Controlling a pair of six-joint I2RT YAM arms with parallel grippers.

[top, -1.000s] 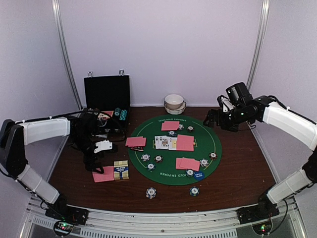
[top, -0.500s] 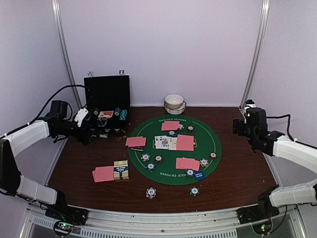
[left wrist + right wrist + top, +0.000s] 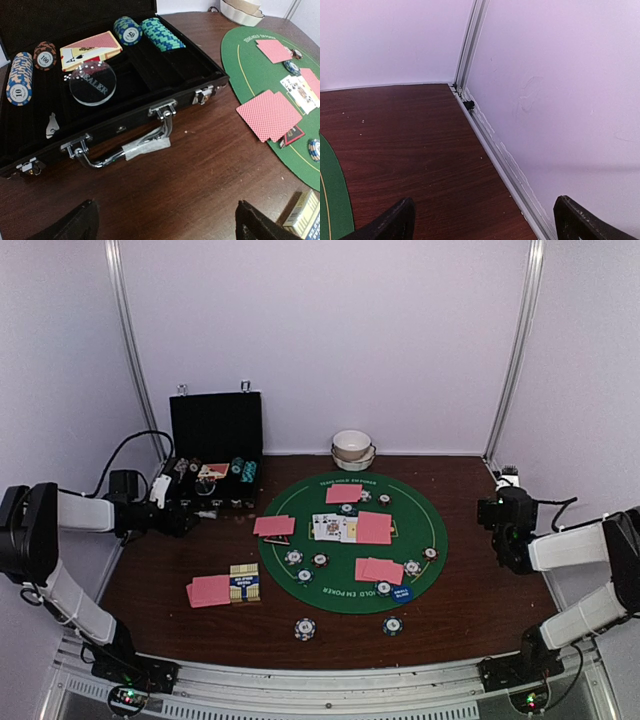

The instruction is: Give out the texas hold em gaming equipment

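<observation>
Your left gripper [image 3: 165, 227], jaws wide apart and empty, hangs left of the green mat [image 3: 412, 522], facing the open black case [image 3: 125, 115]. Your right gripper [image 3: 482, 222], equally wide and empty, sits right of the mat beside the wall [image 3: 560, 100]. Pink-backed cards [image 3: 373, 528] and chips [image 3: 293, 557] lie on the mat; two more chips [image 3: 305, 628] rest just off its near edge.

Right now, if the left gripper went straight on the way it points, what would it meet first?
Probably the chrome carry handle on the open black hinged case; the left gripper points at it, though depth is unclear.
</observation>
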